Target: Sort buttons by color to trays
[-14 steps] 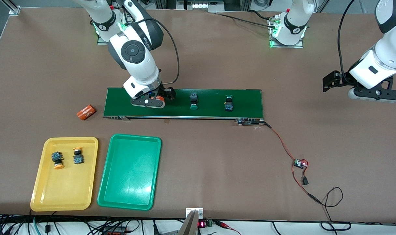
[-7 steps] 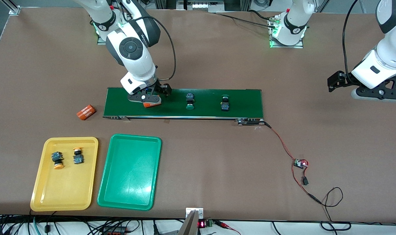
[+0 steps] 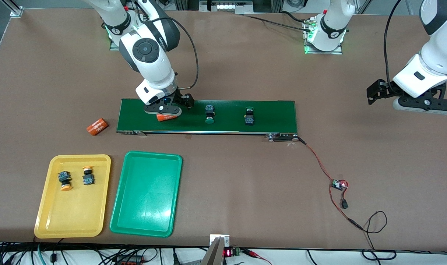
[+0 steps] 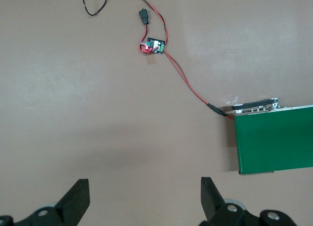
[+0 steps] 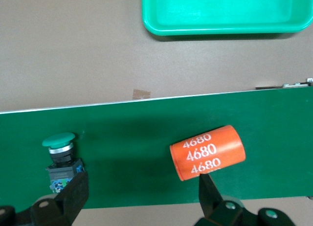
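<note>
Right wrist view: my right gripper is spread open over the conveyor belt. The green-capped button sits off by one finger, not centred. Left gripper waits, open.

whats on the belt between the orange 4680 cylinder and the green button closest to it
Nothing: in the right wrist view only bare conveyor belt separates the orange cylinder from the nearest green button.

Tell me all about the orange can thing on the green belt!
The orange cylinder is short and smooth, maybe plastic, with "4680" printed three times in white. It lies on its side on the dark green belt, at the right arm's end. The right end effector hangs over it, open, not gripping it. A green-capped button lies nearby.
</note>
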Controlling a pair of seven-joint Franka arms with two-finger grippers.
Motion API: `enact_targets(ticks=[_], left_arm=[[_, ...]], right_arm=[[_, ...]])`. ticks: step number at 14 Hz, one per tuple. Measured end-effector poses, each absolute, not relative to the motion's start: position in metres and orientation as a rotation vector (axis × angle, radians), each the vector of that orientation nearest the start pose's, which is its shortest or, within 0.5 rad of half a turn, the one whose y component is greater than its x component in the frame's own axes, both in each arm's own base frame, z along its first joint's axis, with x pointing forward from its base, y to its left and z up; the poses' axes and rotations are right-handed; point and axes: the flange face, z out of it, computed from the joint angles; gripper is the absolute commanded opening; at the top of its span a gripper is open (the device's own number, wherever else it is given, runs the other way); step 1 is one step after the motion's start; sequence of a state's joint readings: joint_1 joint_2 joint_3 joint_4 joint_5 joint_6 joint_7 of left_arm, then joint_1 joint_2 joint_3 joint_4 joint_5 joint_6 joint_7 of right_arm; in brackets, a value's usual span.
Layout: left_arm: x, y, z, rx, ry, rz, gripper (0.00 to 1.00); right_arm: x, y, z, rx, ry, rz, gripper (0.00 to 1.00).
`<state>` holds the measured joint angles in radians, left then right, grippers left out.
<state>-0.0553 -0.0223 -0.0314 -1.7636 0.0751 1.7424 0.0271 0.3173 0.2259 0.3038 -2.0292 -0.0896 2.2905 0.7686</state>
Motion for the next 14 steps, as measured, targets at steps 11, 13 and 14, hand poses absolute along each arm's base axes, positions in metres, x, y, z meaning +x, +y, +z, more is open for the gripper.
enact_targets(ticks=[11, 13, 14], left_arm=[[0.552, -0.042, 0.565, -3.061, 0.195, -0.017, 1.00], [0.551, -0.043, 0.566, -3.060, 0.198, -0.019, 1.00], [0.551, -0.044, 0.566, -3.060, 0.199, -0.020, 1.00]], right_arm=[[0.478, 0.347, 0.327, -3.091, 0.126, -0.067, 1.00], [0.475, 0.350, 0.319, -3.082, 0.113, -0.073, 1.00], [0.474, 0.353, 0.316, -3.077, 0.107, -0.076, 1.00]])
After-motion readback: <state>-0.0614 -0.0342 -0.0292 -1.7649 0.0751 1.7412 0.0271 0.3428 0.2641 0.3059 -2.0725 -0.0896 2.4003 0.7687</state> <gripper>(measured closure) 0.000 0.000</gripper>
